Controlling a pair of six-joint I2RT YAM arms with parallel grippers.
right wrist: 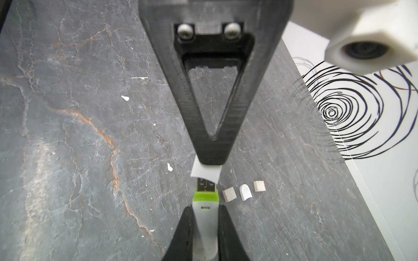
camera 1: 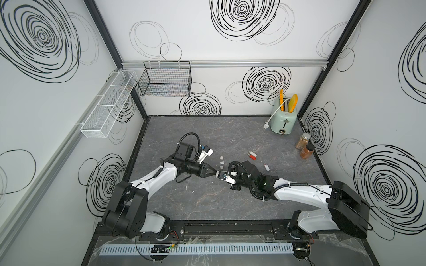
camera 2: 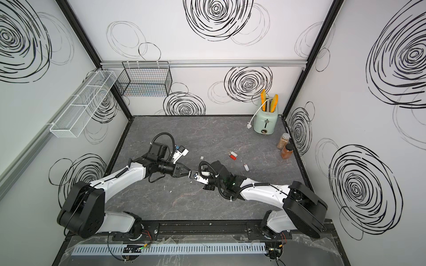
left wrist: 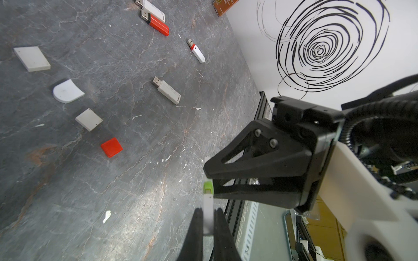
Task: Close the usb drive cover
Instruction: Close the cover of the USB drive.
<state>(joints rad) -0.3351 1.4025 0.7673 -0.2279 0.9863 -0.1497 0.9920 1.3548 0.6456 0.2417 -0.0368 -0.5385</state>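
In the right wrist view my right gripper (right wrist: 205, 209) is shut on the usb drive (right wrist: 204, 226), white with a green band, its metal plug (right wrist: 204, 185) bare and pointing away. Opposite it, my left gripper (right wrist: 210, 160) is shut on the white cover (right wrist: 204, 174), whose open end meets the plug's tip. In the left wrist view the cover (left wrist: 208, 214) sits between the left gripper's (left wrist: 208, 212) fingers, with the drive's green band (left wrist: 208, 188) just beyond it. Both top views show the two grippers meeting tip to tip above mid-table, the left gripper (camera 1: 213, 172) (camera 2: 187, 173) coming from the left.
Loose covers lie on the table: white (left wrist: 31, 58), rounded (left wrist: 67, 90), small white (left wrist: 88, 119), red (left wrist: 112, 147). Other uncapped drives lie beyond (left wrist: 167, 90) (left wrist: 196, 50) (left wrist: 156, 23). A toaster (camera 1: 283, 117) and spice jars (camera 1: 306, 152) stand at the back right.
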